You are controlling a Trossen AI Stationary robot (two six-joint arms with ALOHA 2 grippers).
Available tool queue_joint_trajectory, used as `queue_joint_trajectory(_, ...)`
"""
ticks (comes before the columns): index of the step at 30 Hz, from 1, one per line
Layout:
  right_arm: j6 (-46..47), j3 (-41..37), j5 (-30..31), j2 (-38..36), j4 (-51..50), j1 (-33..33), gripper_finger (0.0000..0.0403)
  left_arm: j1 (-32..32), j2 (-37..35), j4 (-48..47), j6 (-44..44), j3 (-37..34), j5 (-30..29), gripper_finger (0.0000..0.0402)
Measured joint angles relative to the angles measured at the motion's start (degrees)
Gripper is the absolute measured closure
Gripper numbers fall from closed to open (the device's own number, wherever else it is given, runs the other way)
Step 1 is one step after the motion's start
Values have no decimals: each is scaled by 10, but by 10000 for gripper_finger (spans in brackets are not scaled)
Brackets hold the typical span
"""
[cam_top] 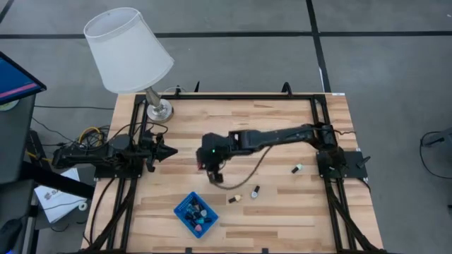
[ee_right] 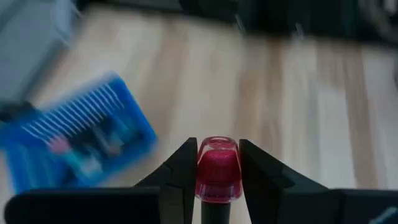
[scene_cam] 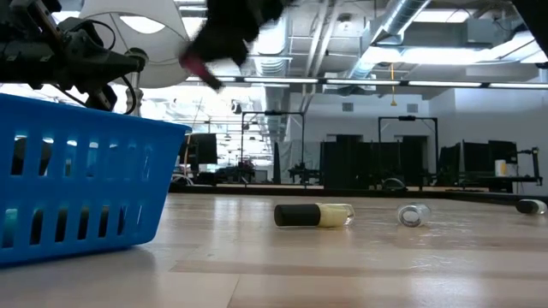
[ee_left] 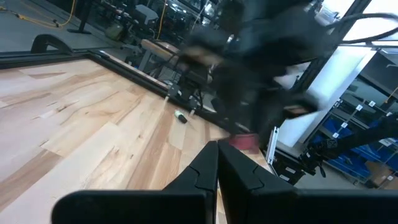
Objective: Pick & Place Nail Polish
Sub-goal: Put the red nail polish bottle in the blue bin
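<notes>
Right gripper (ee_right: 217,177) up over the middle of the table (cam_top: 282,212), pinching a red bottle (ee_right: 217,167) tight between both fingers, with the blue tray (cam_top: 195,214) of bottles just ahead and below. Three more bottles lying loose on the wood: yellow one (cam_top: 234,199), dark one (cam_top: 256,190), pale one (cam_top: 297,168) farther right. Left gripper (ee_left: 216,163) squeezed together, holding nothing, resting by the table's left edge near the lamp (cam_top: 131,53).

White lamp (cam_top: 129,51) and blue tray (cam_top: 185,209) — on wooden table (cam_top: 282,219).
</notes>
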Motion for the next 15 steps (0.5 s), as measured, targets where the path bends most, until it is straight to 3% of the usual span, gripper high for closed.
queue_joint_trajectory(9, 35, 33, 33, 0, 132, 94, 315, 0, 0, 0, 0, 0, 0, 401)
queue_joint_trajectory(15, 85, 32, 40, 61, 244, 137, 315, 0, 0, 0, 0, 0, 0, 401)
